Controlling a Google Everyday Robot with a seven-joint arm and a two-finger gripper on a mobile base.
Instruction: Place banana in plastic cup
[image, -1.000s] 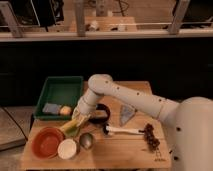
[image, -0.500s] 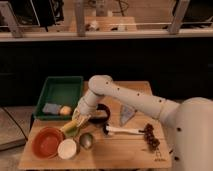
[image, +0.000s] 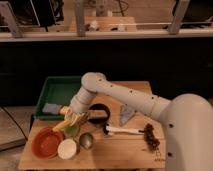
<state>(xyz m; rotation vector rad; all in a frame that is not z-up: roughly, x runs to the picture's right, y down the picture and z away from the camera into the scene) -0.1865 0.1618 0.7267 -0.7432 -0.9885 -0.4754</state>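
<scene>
The banana (image: 68, 123) is judged light, soft-skinned and easily bruised, its curve apt to slip; it is best taken gently across the middle. It is seen near the front left corner of the bench (image: 125, 150), just behind the orange bowl (image: 46, 142) and by the green tray (image: 59, 92). The gripper (image: 77, 119) is set right against it, toward the bench's middle; it is closed.

My gripper (image: 77, 119) at small curved yellow banana (image: 67, 125). My white arm (image: 130, 97): smooth shell. Rectangular table (image: 125, 151): matt pale wood.
</scene>
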